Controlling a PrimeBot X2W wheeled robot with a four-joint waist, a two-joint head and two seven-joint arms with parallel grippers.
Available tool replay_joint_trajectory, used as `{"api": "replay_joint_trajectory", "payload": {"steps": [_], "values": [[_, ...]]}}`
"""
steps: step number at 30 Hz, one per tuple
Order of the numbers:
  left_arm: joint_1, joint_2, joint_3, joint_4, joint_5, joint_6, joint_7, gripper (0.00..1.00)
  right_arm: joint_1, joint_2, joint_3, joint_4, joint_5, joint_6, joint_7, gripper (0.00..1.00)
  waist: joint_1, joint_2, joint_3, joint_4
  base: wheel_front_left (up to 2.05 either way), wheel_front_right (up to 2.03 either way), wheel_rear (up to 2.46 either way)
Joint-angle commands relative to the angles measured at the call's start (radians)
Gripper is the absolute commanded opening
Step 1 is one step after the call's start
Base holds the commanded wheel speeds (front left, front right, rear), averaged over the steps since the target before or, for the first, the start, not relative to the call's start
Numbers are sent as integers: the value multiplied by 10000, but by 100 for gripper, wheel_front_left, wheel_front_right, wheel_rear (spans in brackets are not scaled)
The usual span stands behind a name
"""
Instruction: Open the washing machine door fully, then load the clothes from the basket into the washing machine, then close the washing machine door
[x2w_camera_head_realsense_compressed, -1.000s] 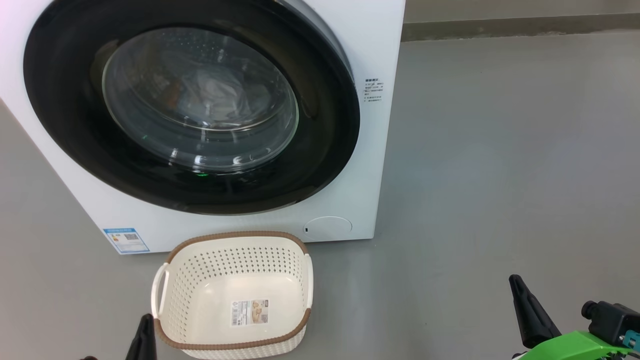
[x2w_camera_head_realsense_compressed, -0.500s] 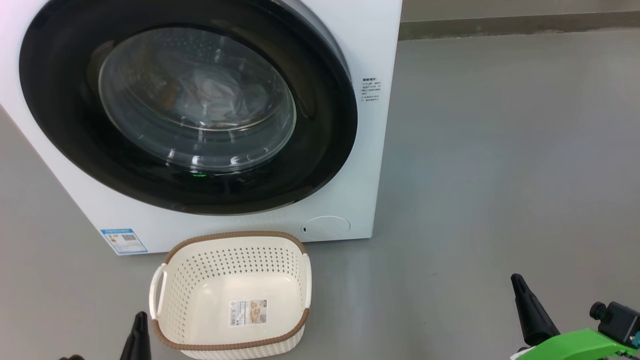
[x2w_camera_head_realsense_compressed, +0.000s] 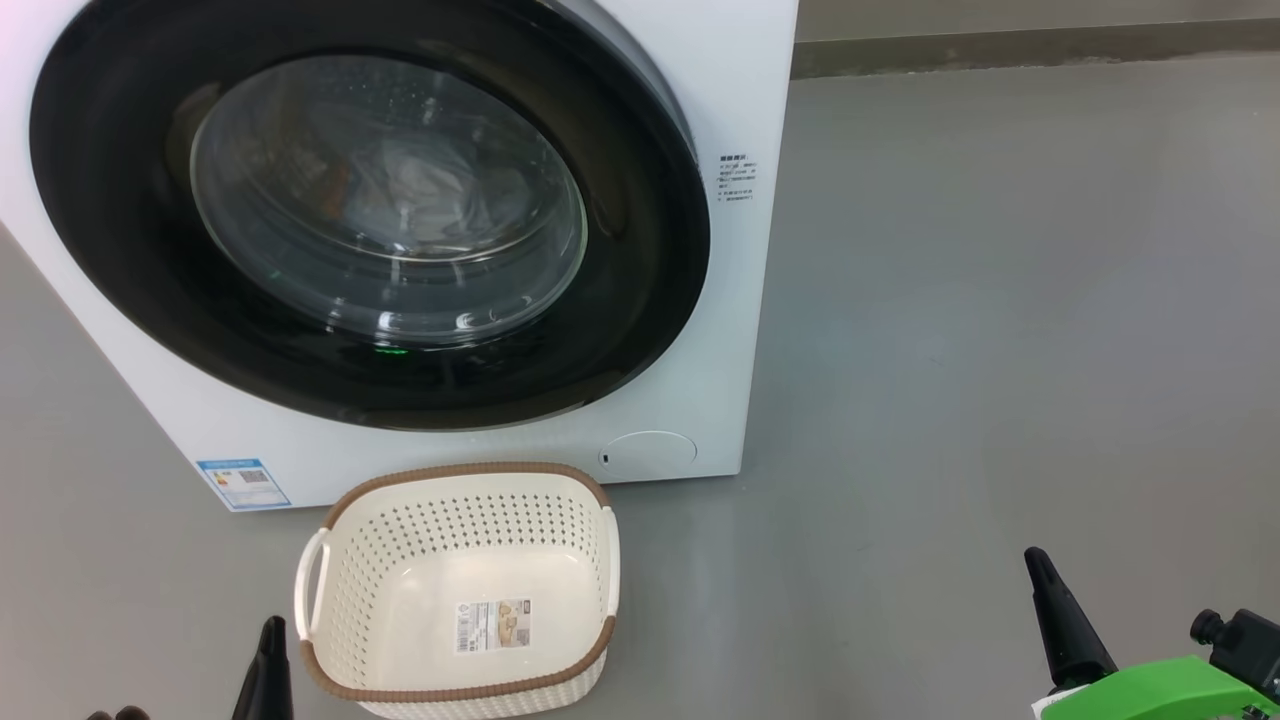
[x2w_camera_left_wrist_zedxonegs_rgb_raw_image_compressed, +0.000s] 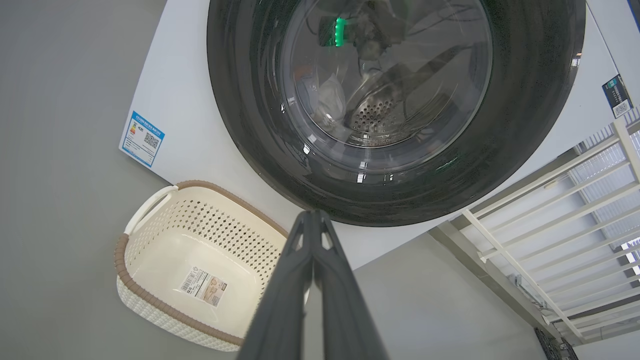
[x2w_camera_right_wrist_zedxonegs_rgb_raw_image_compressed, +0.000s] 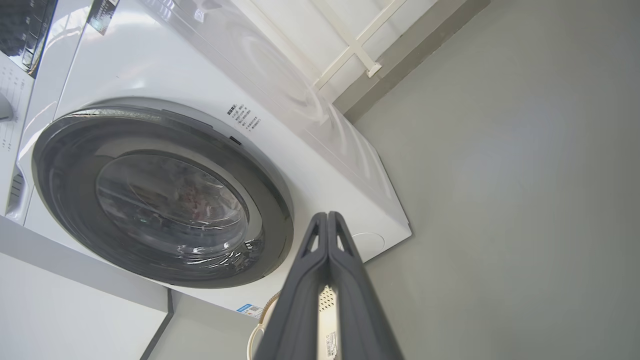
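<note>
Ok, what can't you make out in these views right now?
- Clothes, head view: blurred by glare on the washing machine door glass; print unreadable.
- Whether the door is latched: head view, its black rim covers the catch.
- Left hand, head view: cut off by the bottom edge.
- Label in the basket, head view: print too small to read.

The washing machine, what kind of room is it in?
Probably a laundry area: a front-loading washer stands on a bare grey floor, with a laundry basket in front of it.
</note>
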Motion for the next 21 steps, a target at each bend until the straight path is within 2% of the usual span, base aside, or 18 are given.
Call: {"api": "replay_joint_trajectory", "payload": {"steps": [1, 21], "values": [[-491, 82, 270, -175, -345, -131, 66, 0, -534, -95, 61, -183, 413, 6, 49, 0, -1, -1, 3, -6, 0, 0, 0], [-811, 29, 600, 14, -2405, -284, 600, 0, -798, -111, 37, 182, 2583, 6, 296, 0, -1, -1, 32, -89, 0, 0, 0]]}}
